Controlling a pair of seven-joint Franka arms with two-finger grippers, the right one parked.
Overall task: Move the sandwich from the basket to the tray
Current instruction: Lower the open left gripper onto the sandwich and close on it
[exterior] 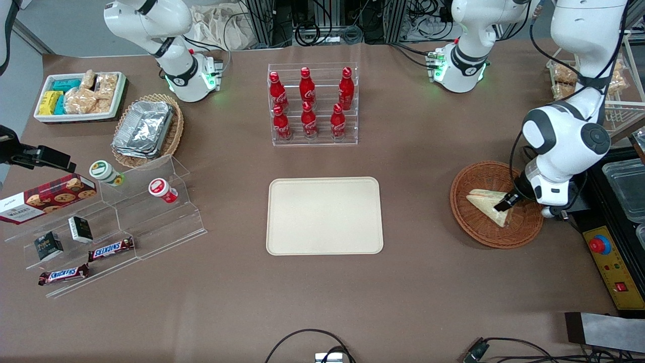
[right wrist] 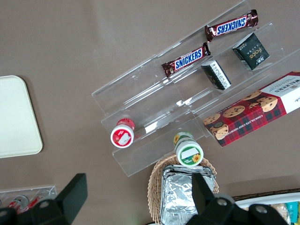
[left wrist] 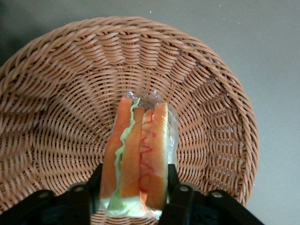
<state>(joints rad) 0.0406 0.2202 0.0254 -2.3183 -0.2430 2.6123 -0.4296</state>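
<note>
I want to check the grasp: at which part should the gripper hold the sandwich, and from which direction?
Best across the two flat bread faces, coming from above. The sandwich stands on edge in the basket, its filling edge up, and the gripper already has one finger on each face.

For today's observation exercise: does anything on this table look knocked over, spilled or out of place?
Two small cups stand upright on the clear stepped stand: the green-lidded cup and the red-lidded cup. Nothing has spilled. The claw is at the sandwich in the basket, a finger on either side; the tray holds nothing.
</note>
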